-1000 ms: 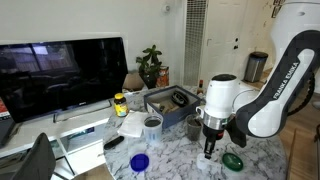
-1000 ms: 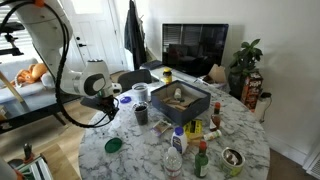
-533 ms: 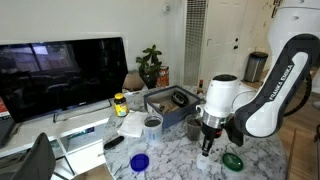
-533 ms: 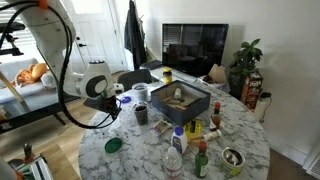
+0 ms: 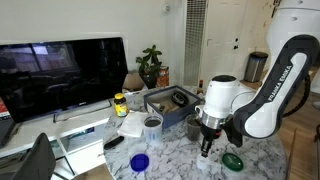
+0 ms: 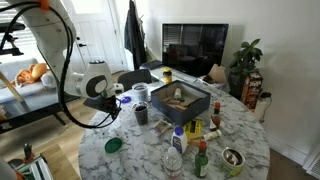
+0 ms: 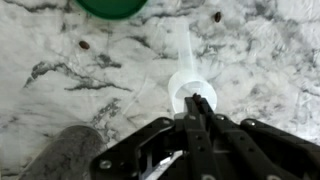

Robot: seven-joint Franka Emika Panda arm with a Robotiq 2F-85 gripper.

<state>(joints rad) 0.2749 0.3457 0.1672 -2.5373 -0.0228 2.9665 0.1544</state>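
My gripper (image 7: 200, 100) is nearly shut, its fingertips slightly apart just above a marble table (image 7: 60, 50). The tips sit over the rim of a small white scoop (image 7: 180, 85) whose handle runs away from me. I cannot tell whether the rim is pinched between the fingers. A green lid (image 7: 112, 8) lies a little beyond the scoop. In both exterior views the gripper (image 5: 207, 150) (image 6: 108, 112) hangs low over the table near its edge, with the green lid (image 5: 232, 160) (image 6: 114, 145) close by.
A grey cup (image 5: 193, 127) stands beside the arm, and a dark box (image 5: 170, 100) (image 6: 180, 100) of items sits mid-table. A blue lid (image 5: 139, 162), a yellow-capped jar (image 5: 120, 103), a mug (image 6: 141, 113) and several bottles (image 6: 175, 150) crowd the table. A TV (image 5: 60, 70) stands behind.
The gripper rose and shifted very slightly between one second ago and half a second ago. It has held still since.
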